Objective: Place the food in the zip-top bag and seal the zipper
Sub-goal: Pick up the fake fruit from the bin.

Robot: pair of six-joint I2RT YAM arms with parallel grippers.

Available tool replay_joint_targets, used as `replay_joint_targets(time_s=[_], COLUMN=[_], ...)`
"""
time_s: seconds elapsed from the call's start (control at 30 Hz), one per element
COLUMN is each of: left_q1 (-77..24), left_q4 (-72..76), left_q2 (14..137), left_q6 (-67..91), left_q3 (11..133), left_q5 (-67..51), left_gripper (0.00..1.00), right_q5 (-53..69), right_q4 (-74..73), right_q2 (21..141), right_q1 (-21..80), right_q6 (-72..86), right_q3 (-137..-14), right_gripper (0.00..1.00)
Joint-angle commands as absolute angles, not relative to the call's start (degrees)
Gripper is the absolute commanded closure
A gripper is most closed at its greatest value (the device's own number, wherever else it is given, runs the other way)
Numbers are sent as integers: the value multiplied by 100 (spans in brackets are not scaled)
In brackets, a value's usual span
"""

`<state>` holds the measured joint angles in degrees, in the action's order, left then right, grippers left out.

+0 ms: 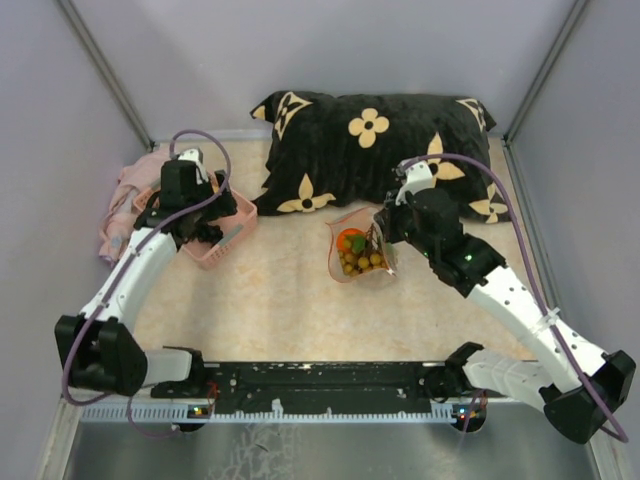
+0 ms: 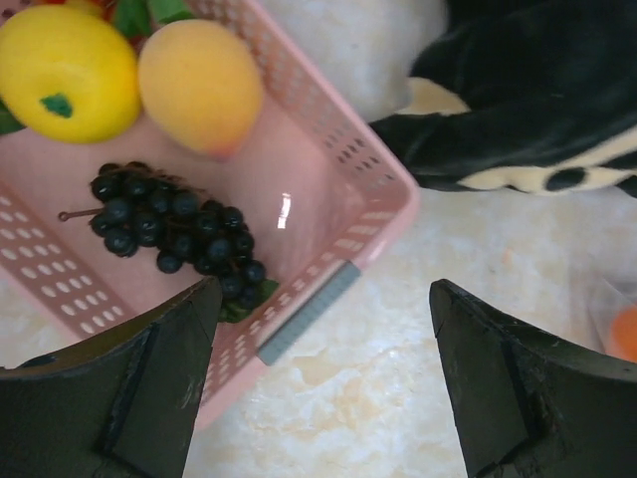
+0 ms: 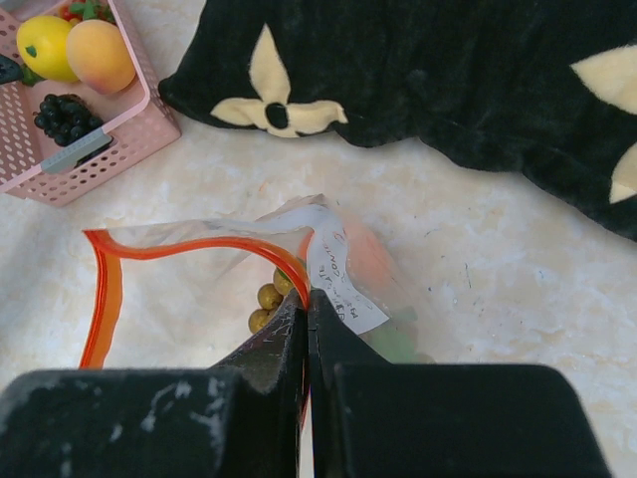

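The clear zip-top bag (image 1: 360, 255) lies mid-table with its mouth open. It holds an orange fruit (image 1: 350, 240) and a cluster of tan balls (image 1: 362, 263). My right gripper (image 3: 307, 294) is shut on the red-orange zipper strip (image 3: 179, 246) at one end of the mouth, with the tan balls (image 3: 267, 297) just beyond the fingertips. My left gripper (image 2: 323, 296) is open and empty over the near rim of the pink basket (image 2: 368, 214). The basket holds a yellow fruit (image 2: 65, 70), an orange fruit (image 2: 199, 85) and a dark grape bunch (image 2: 169, 224).
A black pillow with cream flowers (image 1: 380, 150) lies along the back, just behind the bag. A pink cloth (image 1: 125, 200) is bunched at the far left behind the basket (image 1: 215, 235). Grey walls close in both sides.
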<state>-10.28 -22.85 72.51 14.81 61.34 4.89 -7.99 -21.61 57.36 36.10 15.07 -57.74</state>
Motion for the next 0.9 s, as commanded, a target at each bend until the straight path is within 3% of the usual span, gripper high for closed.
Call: replay_joint_targets(time_s=[0.0, 0.17, 0.53, 0.87], left_q1=[-733, -491, -20, 68], left_q4=[-2473, -2664, -2339, -2571], left_q2=[7758, 8320, 9443, 10683], left_q6=[1602, 2366, 3615, 3495], left_q3=[6436, 6500, 6539, 7041], left_q5=[818, 1420, 1182, 1297], left_gripper=[8, 2, 1, 13], right_q5=[-831, -702, -537, -491], right_q4=[-1624, -1474, -1309, -1155], right_q2=[5590, 5559, 5391, 5464], right_q1=[3599, 3600, 3595, 3595], right_q6=[1384, 1398, 1397, 1402], right_q3=[-5746, -5570, -5276, -5124], right_gripper=[100, 100, 100, 100])
